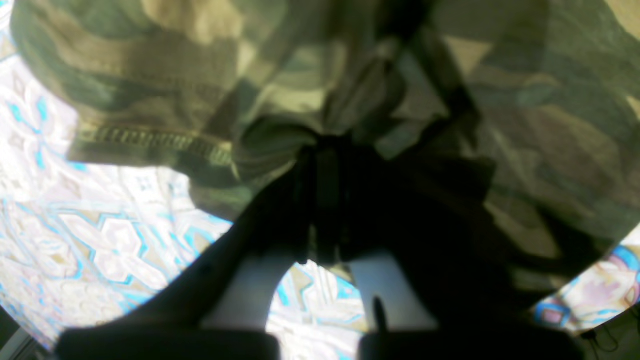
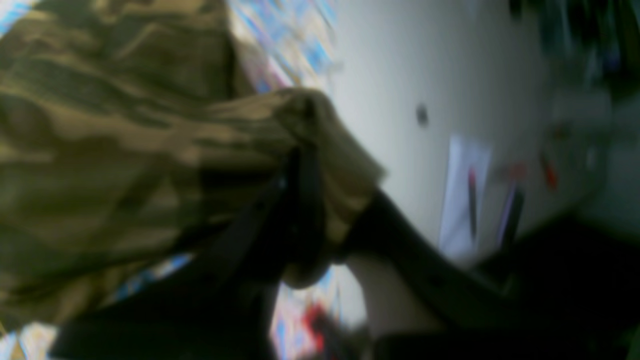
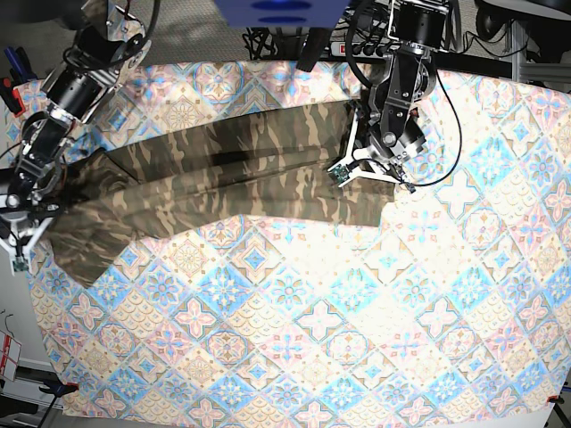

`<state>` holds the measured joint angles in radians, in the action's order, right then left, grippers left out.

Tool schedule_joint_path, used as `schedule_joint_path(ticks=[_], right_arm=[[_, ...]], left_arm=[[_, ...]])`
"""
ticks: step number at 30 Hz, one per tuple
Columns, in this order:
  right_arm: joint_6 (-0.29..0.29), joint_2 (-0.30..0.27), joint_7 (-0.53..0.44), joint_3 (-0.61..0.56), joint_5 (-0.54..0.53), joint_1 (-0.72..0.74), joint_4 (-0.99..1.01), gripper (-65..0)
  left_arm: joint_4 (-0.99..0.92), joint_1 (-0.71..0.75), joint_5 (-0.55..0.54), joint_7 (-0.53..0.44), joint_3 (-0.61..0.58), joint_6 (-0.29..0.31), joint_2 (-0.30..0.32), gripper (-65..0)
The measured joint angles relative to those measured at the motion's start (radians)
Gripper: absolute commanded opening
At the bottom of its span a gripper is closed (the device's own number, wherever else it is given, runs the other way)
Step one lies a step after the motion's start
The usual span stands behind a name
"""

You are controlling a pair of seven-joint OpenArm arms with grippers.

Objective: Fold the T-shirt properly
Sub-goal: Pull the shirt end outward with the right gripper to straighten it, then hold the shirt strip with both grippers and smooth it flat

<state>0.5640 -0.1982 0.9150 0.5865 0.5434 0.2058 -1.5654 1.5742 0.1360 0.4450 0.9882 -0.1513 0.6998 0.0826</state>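
The camouflage T-shirt (image 3: pixel 232 178) is stretched in a long band between my two grippers, with only the end in my right gripper lifted well above the patterned cloth. At the right end of the band in the base view, my left gripper (image 3: pixel 373 165) is shut on a bunched fold. The left wrist view shows its dark fingers (image 1: pixel 325 150) pinching camouflage fabric (image 1: pixel 200 75) beside a stitched hem. My right gripper (image 3: pixel 31 209) holds the far left end, near the table's left edge. In the right wrist view it (image 2: pixel 300 165) is shut on a gathered edge of the T-shirt (image 2: pixel 100 150).
A blue, pink and cream tile-patterned cloth (image 3: pixel 312 312) covers the whole table. A blue object (image 3: pixel 281 11) and cables sit past the far edge. Red-handled clamps (image 3: pixel 7 89) stand by the left edge, with the floor beyond it.
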Motion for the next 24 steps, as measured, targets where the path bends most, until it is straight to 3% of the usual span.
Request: schedule_joint_path(ticks=[10, 13, 16, 24], right_arm=[[0.0, 0.006, 0.094, 0.063, 0.001, -0.113, -0.106, -62.9], [-0.004, 0.004, 0.168, 0.064, -0.009, -0.103, -0.15, -63.0], [-0.003, 0.002, 0.157, 0.059, -0.011, -0.136, -0.18, -62.9], [-0.018, -0.007, 0.127, -0.154, 0.005, -0.141, -0.079, -62.8]], left_arm=[[-0.005, -0.014, -0.009, -0.009, -0.004, 0.002, -0.005, -64.9], [-0.006, -0.019, -0.019, -0.009, -0.004, 0.005, -0.005, -64.9], [-0.008, -0.022, -0.019, -0.009, -0.004, 0.005, -0.005, -64.9], [-0.008, -0.022, -0.017, -0.008, -0.004, 0.005, -0.005, -64.9]])
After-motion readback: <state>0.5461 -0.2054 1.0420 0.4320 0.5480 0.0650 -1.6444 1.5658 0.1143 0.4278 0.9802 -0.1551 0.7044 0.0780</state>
